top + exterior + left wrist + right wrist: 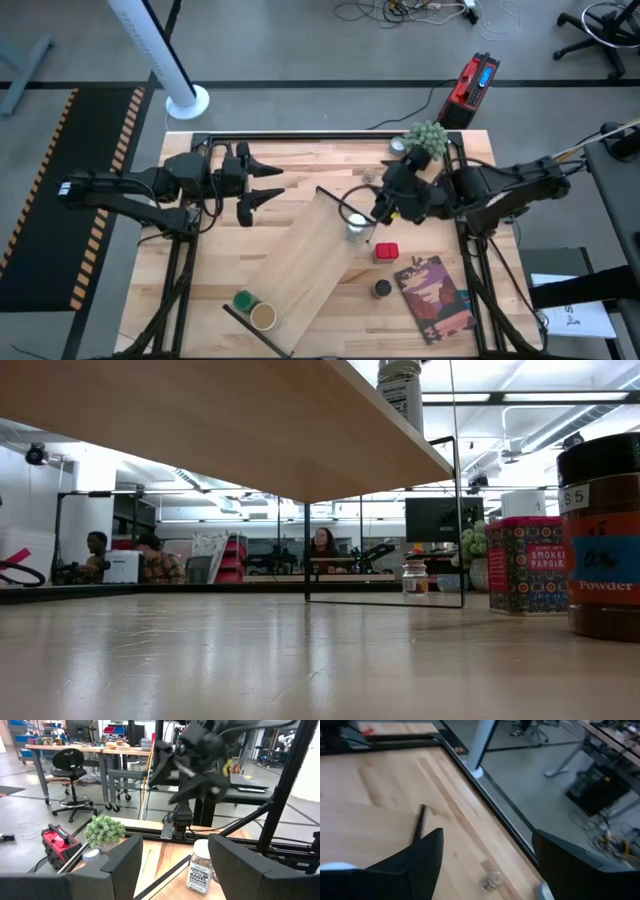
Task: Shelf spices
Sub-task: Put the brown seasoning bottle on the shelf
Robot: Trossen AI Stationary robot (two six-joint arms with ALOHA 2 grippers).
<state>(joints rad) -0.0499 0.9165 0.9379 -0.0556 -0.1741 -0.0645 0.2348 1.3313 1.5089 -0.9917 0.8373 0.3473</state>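
On the butcher-block counter point(215, 265) nearest us, we see green-topped point(242, 300) and tan-topped jars point(263, 316) on the long pale plywood shelf point(300, 262). Farther along, our right end effector point(368, 213) hangs parted over a white-topped jar point(355, 224) on the shelf. The left end effector point(276, 184) waits beyond, fingers apart, empty.

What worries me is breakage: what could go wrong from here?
The white-topped jar stands near the end of the shelf, and the open right tool hangs close beside it; pulling away carelessly could knock it off toward the red jar. The left tool waits open, far off.
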